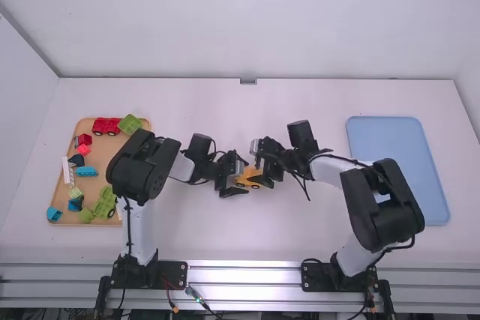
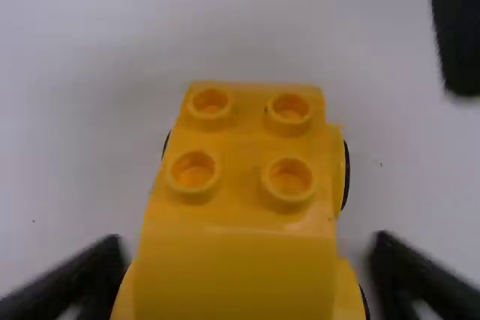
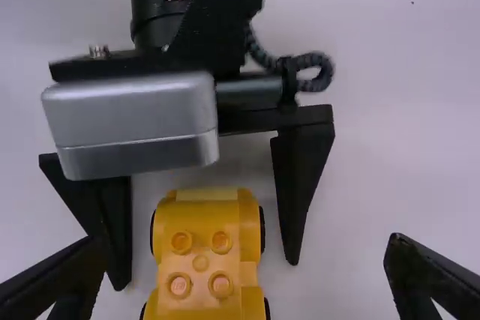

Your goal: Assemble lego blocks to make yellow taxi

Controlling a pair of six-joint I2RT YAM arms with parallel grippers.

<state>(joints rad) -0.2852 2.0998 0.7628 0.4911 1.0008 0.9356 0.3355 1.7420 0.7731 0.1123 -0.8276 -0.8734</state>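
Note:
In the high view, the yellow toy car [image 1: 248, 177] stands mid-table between my left gripper [image 1: 234, 180] and my right gripper [image 1: 261, 169]. The left wrist view shows four studs on the car [image 2: 240, 136] and a raised smooth yellow part toward the camera; my left gripper [image 2: 244, 269] is open, one finger on each side. Seen from the right wrist, the car [image 3: 201, 260] has black wheels and lies between the left gripper's spread fingers, with gaps beside it. My right gripper [image 3: 246, 261] is open over the car's near end, its fingers wide of it.
An orange-brown tray [image 1: 112, 145] at the left holds red, green and blue blocks and small vehicles, with a white strip [image 1: 68, 171] at its left edge. A blue tray [image 1: 401, 162] lies at the right. The two grippers are very close together.

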